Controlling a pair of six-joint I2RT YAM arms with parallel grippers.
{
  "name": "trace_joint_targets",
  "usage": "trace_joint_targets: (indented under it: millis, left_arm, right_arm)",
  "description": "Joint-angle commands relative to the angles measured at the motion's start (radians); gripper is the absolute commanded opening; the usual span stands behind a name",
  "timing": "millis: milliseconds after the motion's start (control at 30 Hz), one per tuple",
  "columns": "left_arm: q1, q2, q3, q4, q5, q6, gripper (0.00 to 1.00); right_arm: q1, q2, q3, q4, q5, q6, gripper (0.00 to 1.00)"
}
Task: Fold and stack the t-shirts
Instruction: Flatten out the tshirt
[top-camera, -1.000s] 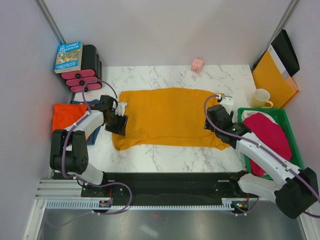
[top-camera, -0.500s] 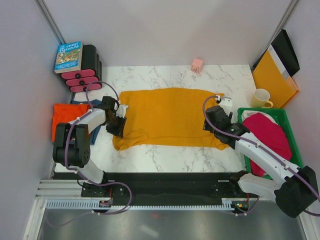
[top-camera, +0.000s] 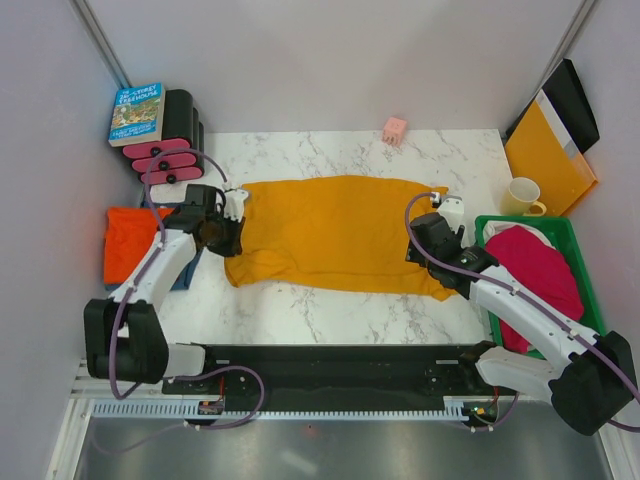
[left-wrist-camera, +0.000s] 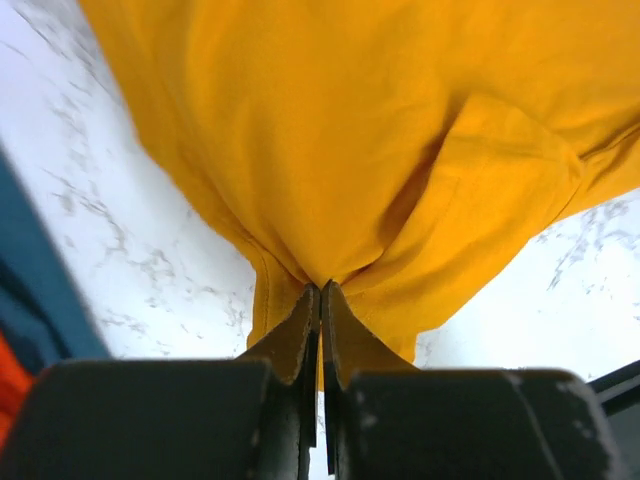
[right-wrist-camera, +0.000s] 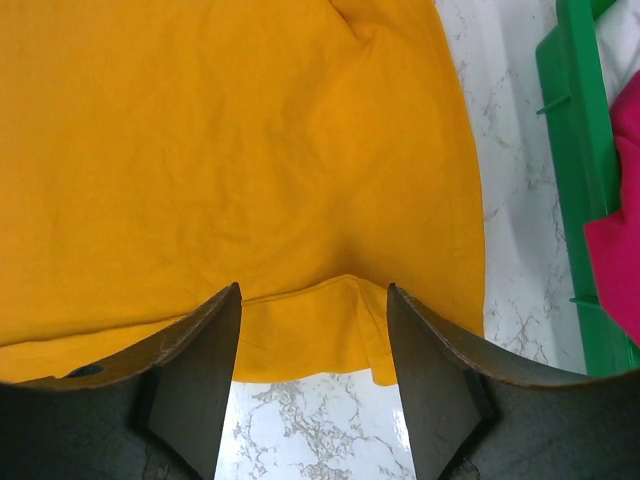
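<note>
A large mustard-yellow t-shirt (top-camera: 330, 232) lies spread across the middle of the marble table. My left gripper (top-camera: 230, 238) is shut on its bunched left edge; in the left wrist view the jaws (left-wrist-camera: 322, 292) pinch a fold of the yellow cloth (left-wrist-camera: 350, 120). At the shirt's near right corner my right gripper (top-camera: 418, 248) stands open, the hem (right-wrist-camera: 300, 300) lying between its fingers (right-wrist-camera: 313, 295), untouched. A red-orange t-shirt (top-camera: 125, 240) rests on a dusty blue one (top-camera: 186, 272) at the left. A magenta-pink t-shirt (top-camera: 535, 268) fills the green basket (top-camera: 497, 222).
At the back left a book (top-camera: 137, 112) tops a black and pink rack (top-camera: 165, 150). A pink cube (top-camera: 395, 130) sits at the back edge. A cream mug (top-camera: 522, 196) and a yellow-orange folder (top-camera: 548, 160) stand at the back right. The booth walls close in on three sides.
My left gripper has shut on the yellow shirt's left edge and risen, lifting the cloth into a bunch. The right arm has hardly moved.
</note>
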Motion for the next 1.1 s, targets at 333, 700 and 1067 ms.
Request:
trace_joint_targets:
  millis: [333,700,1067]
  left_arm:
    - [0.001,-0.181,0.088,-0.187,0.013,0.097,0.1]
    - [0.001,-0.147,0.031,-0.224,-0.023,0.134,0.78]
    - [0.001,0.03,-0.03,-0.214,-0.025,0.171,0.6]
  right_arm:
    - [0.017,0.003,0.001,0.036,0.011,0.014,0.67]
    - [0.023,0.0,-0.019,0.046,0.008,0.024,0.67]
    - [0.026,-0.012,-0.034,0.043,0.011,0.03,0.67]
